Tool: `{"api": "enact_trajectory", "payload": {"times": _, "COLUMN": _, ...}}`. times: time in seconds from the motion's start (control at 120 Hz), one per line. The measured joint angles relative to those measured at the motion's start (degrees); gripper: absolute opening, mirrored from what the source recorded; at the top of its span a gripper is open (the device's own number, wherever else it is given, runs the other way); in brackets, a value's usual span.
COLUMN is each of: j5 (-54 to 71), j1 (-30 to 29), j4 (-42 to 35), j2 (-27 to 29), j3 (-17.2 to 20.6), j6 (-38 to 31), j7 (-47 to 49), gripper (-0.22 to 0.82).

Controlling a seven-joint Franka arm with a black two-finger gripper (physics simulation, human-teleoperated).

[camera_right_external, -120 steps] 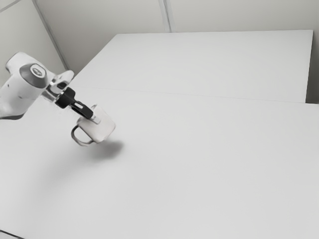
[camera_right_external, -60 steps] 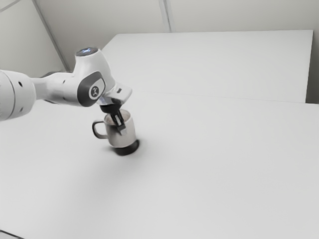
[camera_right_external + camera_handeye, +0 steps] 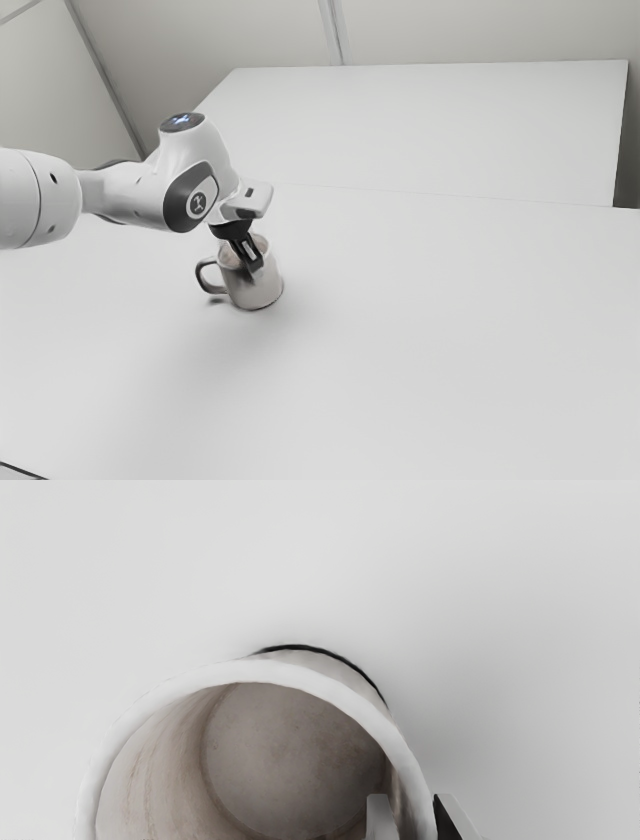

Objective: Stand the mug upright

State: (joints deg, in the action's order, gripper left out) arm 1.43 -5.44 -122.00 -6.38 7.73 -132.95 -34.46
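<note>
- Plainly, in the exterior view, we see the off-white cylindrical mug [image 3: 262, 291] standing upright on the smooth, pale grey worktop [image 3: 400, 380], its base down and its mouth up. Its dark-edged looped handle [image 3: 202, 272] points toward the exterior view's left.
- In that same view our white, rounded arm [image 3: 130, 195] with dark grey trim comes in from the exterior view's left, and our black two-finger pincer [image 3: 254, 264] slants down at the mug's mouth. A pale wall [image 3: 230, 30] rises behind the worktop.
- In the wrist view, we look down through the mug's thick, white, round rim [image 3: 250, 672] to a brownish-grey round bottom [image 3: 295, 755], with streaks along the inner wall. Past the rim we make out a strip of the mug's outer side and a thin dark line curving along its base, next to the worktop.
- There too, our pincer [image 3: 411, 807] straddles the side of the mug: one finger [image 3: 380, 820] is inside the mouth, the other [image 3: 466, 827] outside, just beside the rim. The fingers stand a little apart, with a gap wider than the mug's wall between them, so we read the pincer as narrowly parted and not clamped on it.
</note>
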Motion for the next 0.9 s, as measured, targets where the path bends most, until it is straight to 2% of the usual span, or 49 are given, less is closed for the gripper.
{"api": "enact_trajectory", "payload": {"times": 0.158, "j5": -0.33, "j1": 0.11, "j4": -0.10, "j2": 0.07, "j3": 0.00, "j6": -0.25, "j7": 1.32, "gripper": 0.12}}
{"api": "enact_trajectory", "payload": {"times": 0.35, "j5": -0.45, "j1": 0.50, "j4": -0.11, "j2": 0.97, "j3": 0.04, "j6": -0.28, "j7": 2.62, "gripper": 0.39}}
{"api": "enact_trajectory", "payload": {"times": 0.525, "j5": -0.64, "j1": 0.86, "j4": 1.21, "j2": 4.92, "j3": 0.91, "j6": 1.32, "j7": 4.09, "gripper": 0.51}}
{"api": "enact_trajectory", "payload": {"times": 0.658, "j5": -0.88, "j1": 1.82, "j4": 10.32, "j2": 4.13, "j3": 1.01, "j6": 7.81, "j7": 5.84, "gripper": 0.55}}
{"api": "enact_trajectory", "payload": {"times": 0.792, "j5": -0.26, "j1": 2.22, "j4": 24.77, "j2": -2.99, "j3": 0.31, "j6": 18.53, "j7": 8.72, "gripper": 0.58}}
{"api": "enact_trajectory", "payload": {"times": 0.9, "j5": -0.08, "j1": 2.56, "j4": 33.16, "j2": -7.01, "j3": -1.03, "j6": 26.83, "j7": 11.25, "gripper": 0.59}}
